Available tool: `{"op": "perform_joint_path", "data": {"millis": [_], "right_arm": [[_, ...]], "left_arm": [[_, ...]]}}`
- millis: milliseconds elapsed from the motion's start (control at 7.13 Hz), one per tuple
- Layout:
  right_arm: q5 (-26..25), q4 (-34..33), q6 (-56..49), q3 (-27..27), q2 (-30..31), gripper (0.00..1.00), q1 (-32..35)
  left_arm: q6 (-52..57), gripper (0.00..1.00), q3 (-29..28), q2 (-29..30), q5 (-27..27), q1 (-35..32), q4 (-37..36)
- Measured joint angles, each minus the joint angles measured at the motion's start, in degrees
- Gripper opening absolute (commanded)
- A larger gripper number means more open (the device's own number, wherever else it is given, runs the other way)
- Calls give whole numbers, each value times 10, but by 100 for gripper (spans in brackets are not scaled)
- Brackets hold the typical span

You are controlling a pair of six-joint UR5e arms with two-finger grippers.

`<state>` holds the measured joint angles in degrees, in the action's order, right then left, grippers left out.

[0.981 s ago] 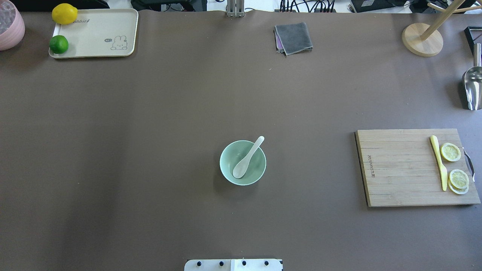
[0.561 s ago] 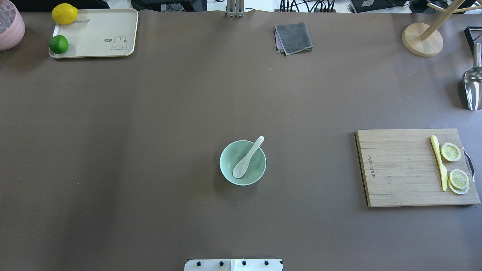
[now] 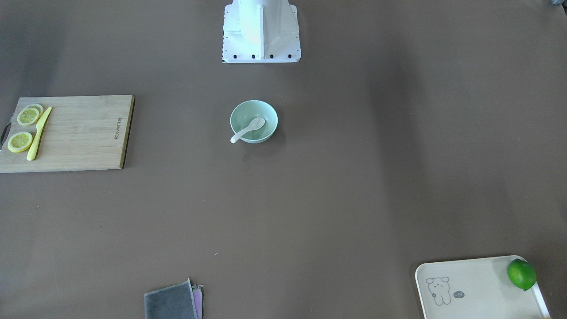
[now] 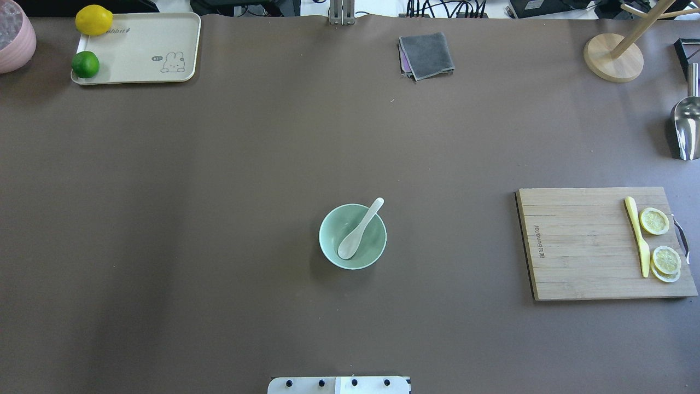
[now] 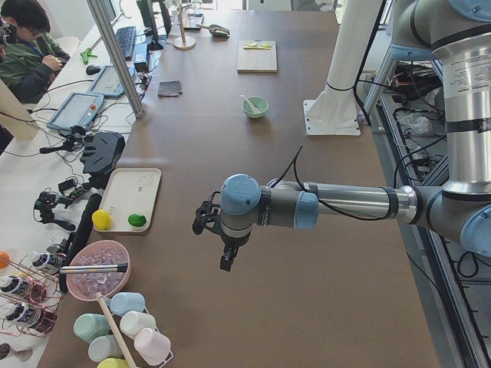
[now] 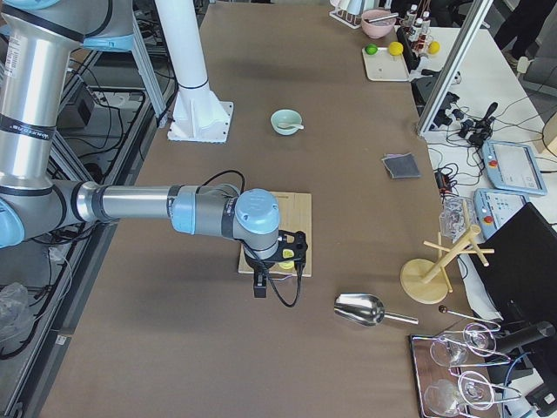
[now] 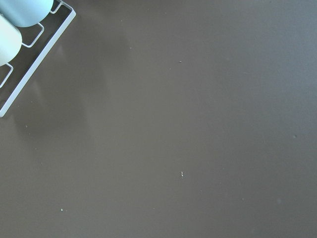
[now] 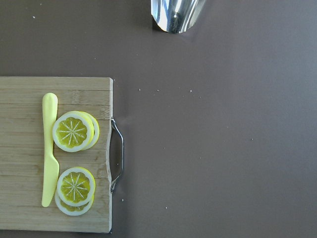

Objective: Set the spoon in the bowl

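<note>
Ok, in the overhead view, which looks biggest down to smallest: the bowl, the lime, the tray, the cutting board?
1. wooden cutting board
2. cream tray, though it lies farther from the camera, so less sure
3. mint-green bowl
4. lime

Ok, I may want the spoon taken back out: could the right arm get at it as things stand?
Probably yes. The spoon lies in the bowl, handle poking over the rim, uncovered; nothing stands between it and the right hand, which hangs by the cutting board.
</note>
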<state>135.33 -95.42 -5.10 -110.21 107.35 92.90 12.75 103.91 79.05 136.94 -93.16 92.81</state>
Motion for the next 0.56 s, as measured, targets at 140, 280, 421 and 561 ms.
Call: {"op": "perform_joint_path", "data": {"millis": [140,280,421,561], "right_arm": [[1,1,0,0,0,100,0],[2,1,0,0,0,100,0],[5,1,0,0,1,100,0],[7,1,0,0,1,100,0]], "left_arm": [[0,98,0,0,0,0,0],[0,98,2,0,-1,0,0],[0,98,6,-1,-9,0,0],[-1,98,11,-1,-24,0,-1]]}}
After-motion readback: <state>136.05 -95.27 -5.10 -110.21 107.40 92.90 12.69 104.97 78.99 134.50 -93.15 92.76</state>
